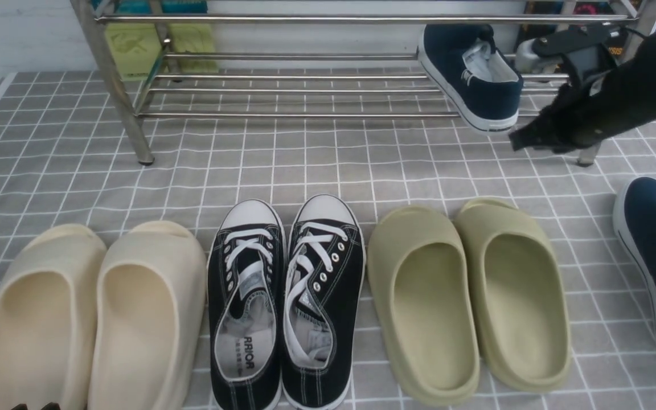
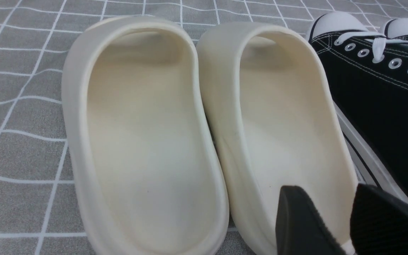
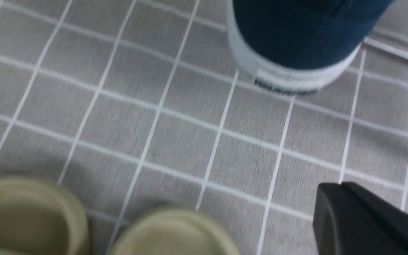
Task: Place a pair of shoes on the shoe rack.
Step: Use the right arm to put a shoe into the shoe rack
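One navy slip-on shoe (image 1: 476,74) lies on the low shelf of the silver shoe rack (image 1: 282,114), at its right end, with the heel hanging over the front bar. Its heel (image 3: 296,35) also shows in the right wrist view. The other navy shoe (image 1: 652,256) lies on the mat at the far right edge. My right gripper (image 1: 517,142) hovers just right of the racked shoe's heel, shut (image 3: 335,187) and empty. My left gripper (image 2: 326,193) is open, low over the cream slippers, holding nothing.
On the grey checked mat (image 1: 362,165), in a row near me, stand cream slippers (image 1: 94,319), black lace-up sneakers (image 1: 285,302) and olive slippers (image 1: 470,296). Yellow-green items (image 1: 134,45) sit behind the rack's left end.
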Controlling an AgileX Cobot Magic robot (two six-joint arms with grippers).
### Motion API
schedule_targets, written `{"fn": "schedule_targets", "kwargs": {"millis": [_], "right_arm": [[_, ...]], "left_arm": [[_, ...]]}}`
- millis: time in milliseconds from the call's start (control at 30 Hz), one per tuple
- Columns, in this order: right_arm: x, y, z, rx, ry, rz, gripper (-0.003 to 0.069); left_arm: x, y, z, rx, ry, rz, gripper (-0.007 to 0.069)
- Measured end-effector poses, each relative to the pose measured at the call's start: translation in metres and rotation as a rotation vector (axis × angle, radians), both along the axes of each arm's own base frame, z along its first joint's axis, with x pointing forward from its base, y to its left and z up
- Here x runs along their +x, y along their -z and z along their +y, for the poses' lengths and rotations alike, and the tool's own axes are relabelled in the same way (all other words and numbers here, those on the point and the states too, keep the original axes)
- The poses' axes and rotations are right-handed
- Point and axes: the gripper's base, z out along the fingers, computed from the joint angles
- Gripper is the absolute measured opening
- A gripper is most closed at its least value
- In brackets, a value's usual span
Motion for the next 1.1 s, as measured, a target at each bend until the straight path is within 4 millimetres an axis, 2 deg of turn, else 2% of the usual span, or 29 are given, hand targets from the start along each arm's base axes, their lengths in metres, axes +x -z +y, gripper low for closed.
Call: {"fn": "schedule_targets", "kwargs": {"millis": [133, 267, 367, 500, 700, 767, 800, 833, 900, 1100], "right_arm": [[0.010, 0.010, 0.003, 0.007, 0.002, -0.034, -0.0003], [0.018, 0.019, 0.023, 0.013, -0.034, -0.057, -0.0003], [0.019, 0.016, 0.038, 0.017, -0.067, -0.076, -0.0002], [0.017, 0.003, 0.040, 0.016, -0.076, -0.048, 0.0000], [0.002, -0.025, 0.029, -0.037, -0.091, 0.060, 0.0006], [0.003, -0.029, 0.010, -0.071, -0.060, 0.068, 0.0006], [0.003, -0.029, 0.008, -0.073, -0.057, 0.068, 0.0007], [0.009, -0.021, -0.006, -0.076, -0.022, 0.078, 0.0008], [0.018, -0.010, -0.018, -0.052, 0.015, 0.072, 0.0008], [0.040, 0.014, -0.018, -0.009, 0.045, -0.037, 0.0008]], "left_arm": [[0.000, 0.000, 0.000, 0.000, 0.000, 0.000, 0.0239], [0.000, 0.000, 0.000, 0.000, 0.000, 0.000, 0.0239], [0.000, 0.000, 0.000, 0.000, 0.000, 0.000, 0.0239], [0.000, 0.000, 0.000, 0.000, 0.000, 0.000, 0.0239], [0.000, 0.000, 0.000, 0.000, 0.000, 0.000, 0.0239], [0.000, 0.000, 0.000, 0.000, 0.000, 0.000, 0.0239], [0.000, 0.000, 0.000, 0.000, 0.000, 0.000, 0.0239], [0.000, 0.000, 0.000, 0.000, 0.000, 0.000, 0.0239], [0.000, 0.000, 0.000, 0.000, 0.000, 0.000, 0.0239], [0.000, 0.000, 0.000, 0.000, 0.000, 0.000, 0.0239]]}}
